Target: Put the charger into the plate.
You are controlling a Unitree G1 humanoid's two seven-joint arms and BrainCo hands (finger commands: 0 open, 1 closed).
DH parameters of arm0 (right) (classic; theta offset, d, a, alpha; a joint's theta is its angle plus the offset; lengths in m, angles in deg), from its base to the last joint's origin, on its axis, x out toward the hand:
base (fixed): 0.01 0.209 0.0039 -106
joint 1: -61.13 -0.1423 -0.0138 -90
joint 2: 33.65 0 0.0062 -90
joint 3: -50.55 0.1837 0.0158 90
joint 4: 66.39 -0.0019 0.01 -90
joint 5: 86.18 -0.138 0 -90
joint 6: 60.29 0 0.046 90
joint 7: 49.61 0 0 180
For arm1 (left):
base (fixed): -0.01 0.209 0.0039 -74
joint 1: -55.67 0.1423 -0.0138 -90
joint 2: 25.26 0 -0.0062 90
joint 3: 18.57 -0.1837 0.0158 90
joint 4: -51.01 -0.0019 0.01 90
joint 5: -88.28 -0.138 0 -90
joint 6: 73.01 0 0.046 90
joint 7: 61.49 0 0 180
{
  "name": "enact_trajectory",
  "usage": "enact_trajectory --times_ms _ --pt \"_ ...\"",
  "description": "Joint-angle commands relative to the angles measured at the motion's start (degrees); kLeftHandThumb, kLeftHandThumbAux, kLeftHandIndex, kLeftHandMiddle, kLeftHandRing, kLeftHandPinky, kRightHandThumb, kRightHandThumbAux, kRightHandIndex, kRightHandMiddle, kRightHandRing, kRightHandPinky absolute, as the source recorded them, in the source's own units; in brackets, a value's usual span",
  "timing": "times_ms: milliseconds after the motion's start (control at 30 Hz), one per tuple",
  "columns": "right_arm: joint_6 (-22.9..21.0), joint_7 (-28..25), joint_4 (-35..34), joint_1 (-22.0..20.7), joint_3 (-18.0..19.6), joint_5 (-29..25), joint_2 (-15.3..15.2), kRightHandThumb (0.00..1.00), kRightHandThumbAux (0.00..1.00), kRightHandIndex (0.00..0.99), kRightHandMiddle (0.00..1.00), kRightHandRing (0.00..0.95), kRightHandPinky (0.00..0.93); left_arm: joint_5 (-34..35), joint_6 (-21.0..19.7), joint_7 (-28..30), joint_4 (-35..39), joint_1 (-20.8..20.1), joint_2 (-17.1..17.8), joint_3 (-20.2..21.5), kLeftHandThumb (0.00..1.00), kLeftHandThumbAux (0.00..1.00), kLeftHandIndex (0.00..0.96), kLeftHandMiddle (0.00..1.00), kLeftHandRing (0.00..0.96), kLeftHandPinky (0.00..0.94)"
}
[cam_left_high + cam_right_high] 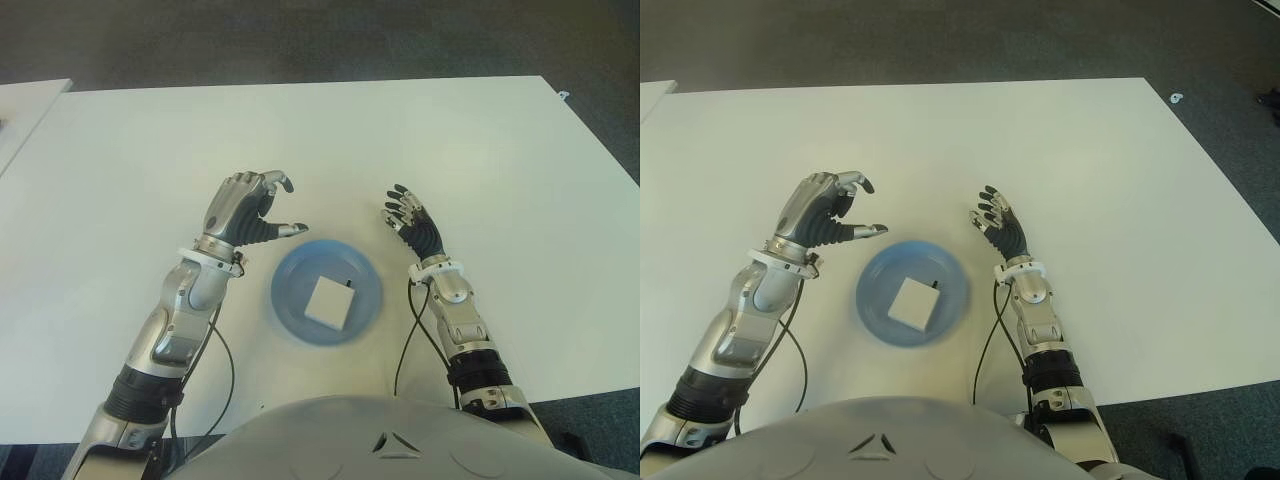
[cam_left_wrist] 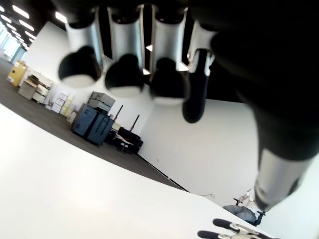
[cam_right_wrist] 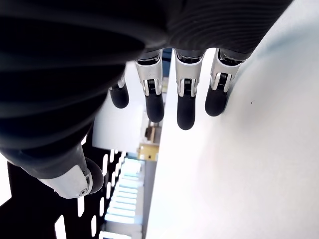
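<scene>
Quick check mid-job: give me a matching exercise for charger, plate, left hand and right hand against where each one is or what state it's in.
Things:
1. charger
2. plate
3. left hand
4. right hand

States:
A. blue, on the white table, between the hands
B. beyond the plate's right edge, fingers straight, holding nothing
C. white block lying inside the plate
D. beyond the plate's left edge, fingers loosely curled, holding nothing

Pairs: 1-C, 2-A, 3-D, 4-B

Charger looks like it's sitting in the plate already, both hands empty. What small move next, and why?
Probably just draw the left hand back from the plate. The charger lies inside the plate, neither hand holds anything, and the right hand shows beside the plate's right, fingers spread. Nothing seems left to place.
</scene>
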Motion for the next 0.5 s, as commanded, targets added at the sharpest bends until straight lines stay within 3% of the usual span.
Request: enact_trajectory --times_ms 33,500 --pt "-0.20 0.17 0.55 0.08 -0.20 0.27 0.38 0.252 0.634 0.000 0.165 0.175 0.162 0.09 1.33 1.04 -1.55 0.98 0.42 -0.04 0.749 0.694 0.443 0.885 0.875 0.867" --pt "0.05 0.31 1.02 -0.15 -0.14 -0.12 0.74 0.263 0.645 0.000 0.182 0.192 0.174 0.59 1.45 3.93 -0.99 2.34 -0.54 -0.69 0.749 0.695 0.443 0.870 0.863 0.863"
